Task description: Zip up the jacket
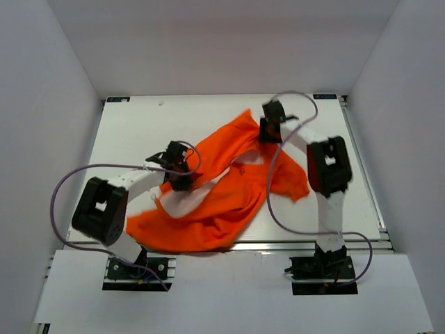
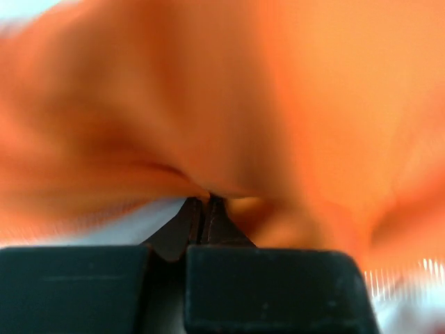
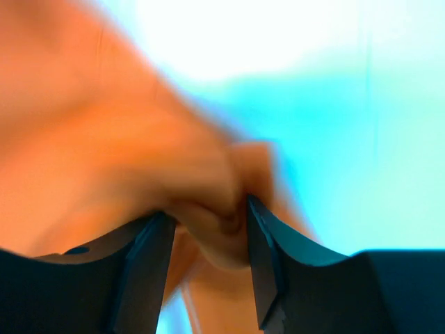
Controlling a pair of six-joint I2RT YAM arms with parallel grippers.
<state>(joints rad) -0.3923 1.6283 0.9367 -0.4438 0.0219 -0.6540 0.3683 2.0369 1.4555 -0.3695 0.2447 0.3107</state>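
Observation:
The orange jacket (image 1: pixel 222 205) lies crumpled across the middle of the white table (image 1: pixel 132 132), with white lining showing at its left part. My left gripper (image 1: pixel 182 175) is at the jacket's left-centre. In the left wrist view its jaws are pressed together (image 2: pixel 206 202) and pinch a thin fold of the orange fabric (image 2: pixel 292 104). My right gripper (image 1: pixel 270 131) is at the jacket's far upper tip. In the right wrist view (image 3: pixel 206 226) its jaws are part open, with a thick bunched fold of the fabric (image 3: pixel 104 139) between them. Both wrist views are blurred. No zipper shows.
White walls enclose the table on the left, right and back. A metal rail (image 1: pixel 313 243) runs along the near edge. Purple cables (image 1: pixel 278 209) loop from both arms over the jacket and table.

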